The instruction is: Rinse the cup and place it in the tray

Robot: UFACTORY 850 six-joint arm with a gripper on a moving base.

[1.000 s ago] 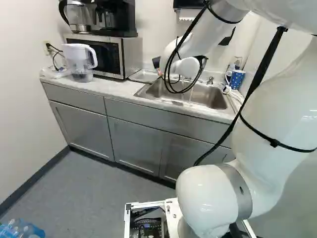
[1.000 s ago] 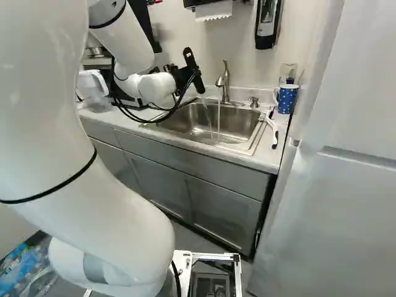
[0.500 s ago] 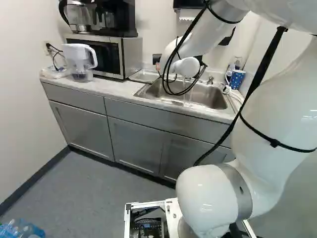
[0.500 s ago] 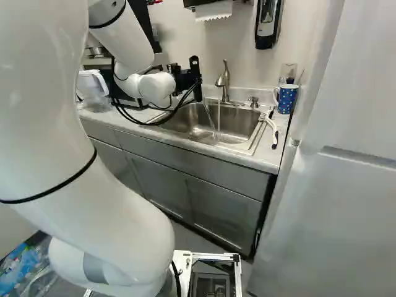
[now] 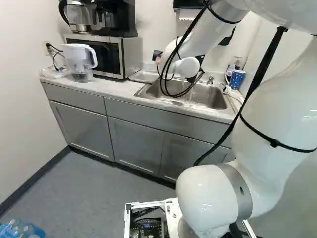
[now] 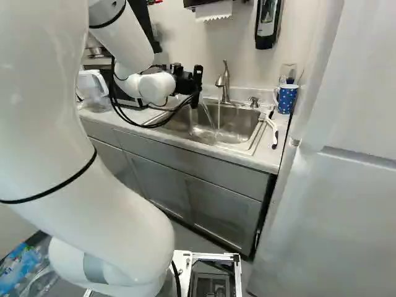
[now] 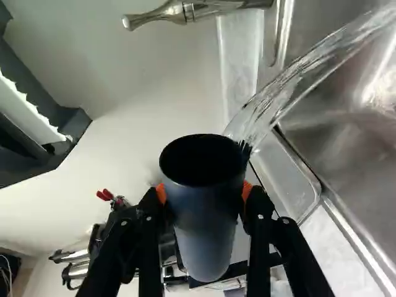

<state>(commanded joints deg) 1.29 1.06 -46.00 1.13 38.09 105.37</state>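
One dark grey, tapered cup (image 7: pixel 207 229) lies tipped on its side in the air, its long axis close to level, its round mouth turned toward the side where the single brushed-metal faucet (image 6: pixel 224 83) stands. Its narrower base points the opposite way. The black gripper (image 6: pixel 197 80) pinches it, one of its two orange pads (image 7: pixel 247 192) on each flank.

Two streams of water run: one spills over the cup's lower lip toward the steel sink (image 6: pixel 238 124), the other drops from the faucet into the basin. Beside the sink, on the pale bench (image 5: pixel 113 89), is one shallow silvery tray (image 5: pixel 143 76), between the basin and a single steel-and-black microwave (image 5: pixel 131 57) in the left base view. One black coffee maker (image 5: pixel 116 17) sits on the microwave, and one clear pitcher with a white handle (image 5: pixel 79 57) stands upright at the upper left of that view.

At the upper right of the right base view, past the sink, one blue mug with white dots (image 6: pixel 286 99) stands upright, with one white-handled brush (image 6: pixel 273 131) just beside it.
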